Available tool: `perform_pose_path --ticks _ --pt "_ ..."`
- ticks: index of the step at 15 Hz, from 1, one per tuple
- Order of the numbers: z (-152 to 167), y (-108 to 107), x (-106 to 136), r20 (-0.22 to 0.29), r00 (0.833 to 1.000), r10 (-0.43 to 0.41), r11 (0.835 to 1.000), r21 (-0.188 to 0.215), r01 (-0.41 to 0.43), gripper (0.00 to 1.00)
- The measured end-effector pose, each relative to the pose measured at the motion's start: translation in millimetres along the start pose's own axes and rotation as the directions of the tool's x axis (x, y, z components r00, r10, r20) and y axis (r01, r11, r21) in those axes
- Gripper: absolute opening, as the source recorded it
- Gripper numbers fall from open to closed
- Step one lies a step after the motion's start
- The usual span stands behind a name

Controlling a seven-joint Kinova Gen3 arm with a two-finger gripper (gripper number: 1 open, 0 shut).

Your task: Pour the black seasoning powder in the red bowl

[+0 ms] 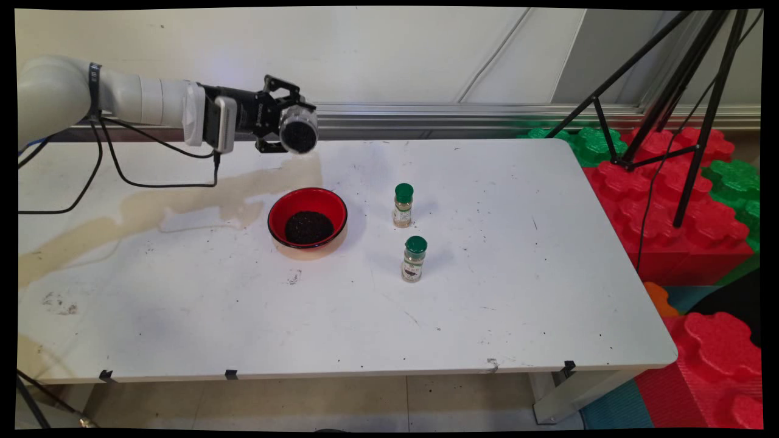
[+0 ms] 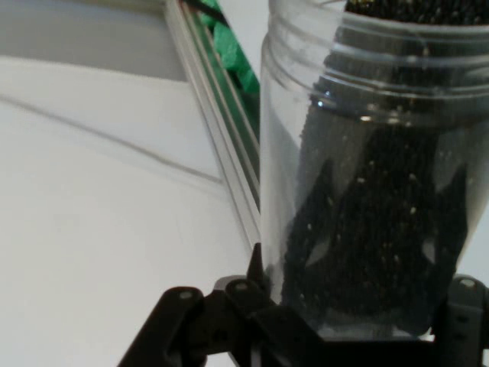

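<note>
My gripper [image 1: 291,126] is shut on a clear plastic jar [image 1: 298,129] of black grains, held on its side above the table's back left, its open mouth toward the camera. In the hand view the jar [image 2: 367,191] fills the right side, clamped between the fingers [image 2: 458,306], with dark grains inside. Below and slightly right of the jar stands a red bowl [image 1: 308,217] with a heap of black grains in it. Two small spice bottles with green caps stand right of the bowl, one farther back [image 1: 403,205] and one nearer [image 1: 414,259].
The arm's brownish shadow [image 1: 182,201] runs across the table's left half. Black cables [image 1: 122,170] hang from the arm. A black tripod [image 1: 675,109] and red and green foam blocks [image 1: 681,207] stand off the table's right side.
</note>
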Motion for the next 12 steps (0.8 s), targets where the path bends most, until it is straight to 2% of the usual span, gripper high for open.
perform_pose_path --ticks 3,7,8,12 --pt "-4 -7 0 0.008 0.99 -0.143 0.989 0.023 0.143 0.0" --pt "-8 -17 2 0.001 0.957 -0.289 0.956 0.052 0.289 0.0" --pt "-9 -20 3 -0.001 0.944 -0.331 0.942 0.054 0.33 0.0" --pt "-11 -21 7 0.001 0.866 -0.5 0.866 0.03 0.5 0.0"
